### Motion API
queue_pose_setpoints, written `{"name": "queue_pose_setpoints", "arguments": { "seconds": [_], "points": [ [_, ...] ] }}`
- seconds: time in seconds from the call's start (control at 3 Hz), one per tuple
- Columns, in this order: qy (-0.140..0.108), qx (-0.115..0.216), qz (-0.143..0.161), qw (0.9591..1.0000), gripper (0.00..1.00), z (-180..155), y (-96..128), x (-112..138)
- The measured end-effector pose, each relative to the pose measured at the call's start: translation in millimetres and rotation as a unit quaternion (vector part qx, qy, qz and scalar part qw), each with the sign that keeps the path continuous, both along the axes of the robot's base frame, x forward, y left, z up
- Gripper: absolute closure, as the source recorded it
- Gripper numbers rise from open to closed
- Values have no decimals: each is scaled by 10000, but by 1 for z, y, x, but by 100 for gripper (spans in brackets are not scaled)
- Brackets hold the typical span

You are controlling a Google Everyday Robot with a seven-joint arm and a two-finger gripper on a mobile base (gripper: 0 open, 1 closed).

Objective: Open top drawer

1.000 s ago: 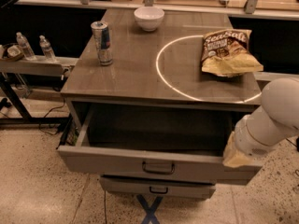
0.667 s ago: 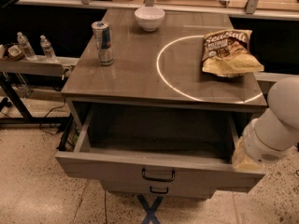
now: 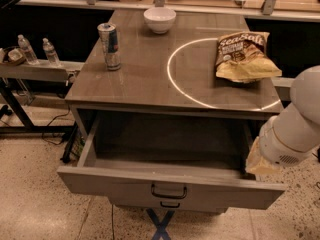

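The top drawer [image 3: 125, 184] of the grey wood-look cabinet stands pulled far out toward me. Its inside looks dark and bare. Its small dark pull handle [image 3: 169, 191] sits at the centre of the front. The handle of a lower drawer [image 3: 170, 204] peeks out just beneath. My white arm [image 3: 295, 129] comes in from the right. My gripper [image 3: 251, 168] is at the drawer's right end, just behind the front panel, and the arm hides most of it.
On the cabinet top [image 3: 140, 79] stand a drink can [image 3: 109, 46], a white bowl [image 3: 159, 19] and a chip bag [image 3: 245, 56] inside a white circle. A side shelf with small bottles [image 3: 27, 49] is at the left. Blue tape [image 3: 160, 224] marks the floor.
The top drawer has slid further out toward me. My arm has risen a little.
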State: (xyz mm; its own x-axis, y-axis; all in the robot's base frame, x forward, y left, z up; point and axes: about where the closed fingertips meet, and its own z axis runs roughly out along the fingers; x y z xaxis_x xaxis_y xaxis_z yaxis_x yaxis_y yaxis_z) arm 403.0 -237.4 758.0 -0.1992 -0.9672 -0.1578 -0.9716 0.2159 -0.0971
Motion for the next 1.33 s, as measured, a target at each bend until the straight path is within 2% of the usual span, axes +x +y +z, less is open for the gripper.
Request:
{"name": "queue_pose_setpoints", "arguments": {
  "seconds": [0.33, 0.67, 1.33],
  "points": [
    [-194, 162, -1, 9997, 95, 5, 16, 28],
    [-243, 239, 13, 9994, 100, -4, 24, 41],
    [-182, 466, 106, 9987, 100, -56, 27, 56]
  ]
}}
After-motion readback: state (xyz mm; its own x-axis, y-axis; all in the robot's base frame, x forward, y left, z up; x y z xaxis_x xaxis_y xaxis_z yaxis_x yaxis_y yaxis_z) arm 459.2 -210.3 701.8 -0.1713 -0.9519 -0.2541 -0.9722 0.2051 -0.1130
